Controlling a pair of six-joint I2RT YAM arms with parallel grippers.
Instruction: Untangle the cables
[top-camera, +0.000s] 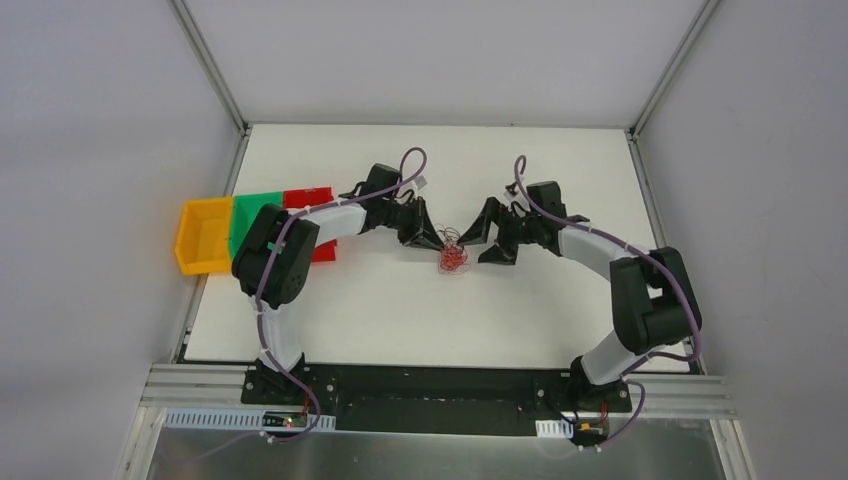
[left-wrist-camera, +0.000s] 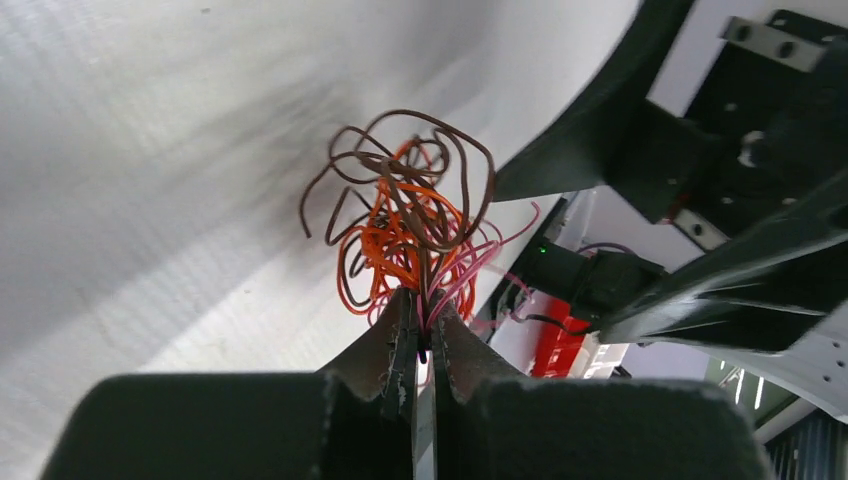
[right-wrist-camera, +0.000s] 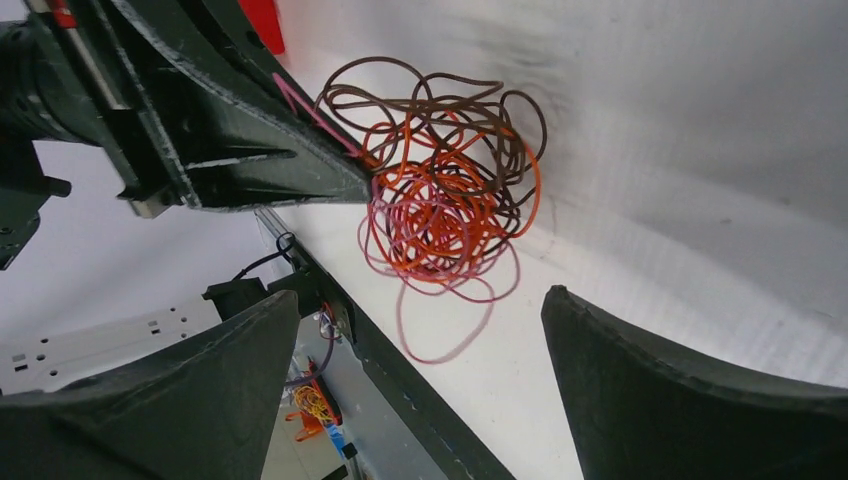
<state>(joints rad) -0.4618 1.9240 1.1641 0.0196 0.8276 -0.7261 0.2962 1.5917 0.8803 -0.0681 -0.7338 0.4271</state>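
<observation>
Over the white table (top-camera: 420, 315), the right gripper (top-camera: 473, 250) hangs wide open at two o'clock and the left gripper (top-camera: 439, 243), at eleven o'clock, pinches shut on the cables (top-camera: 453, 260), a red, orange and brown clump near the table's middle.

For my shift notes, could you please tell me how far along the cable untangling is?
Done: the left end effector is shut on a few strands at the edge of the cables. In hand: the right end effector sits open beside the clump, gripping nothing. Left: everything else; brown, orange and pink wires are one knot, none separated.
</observation>
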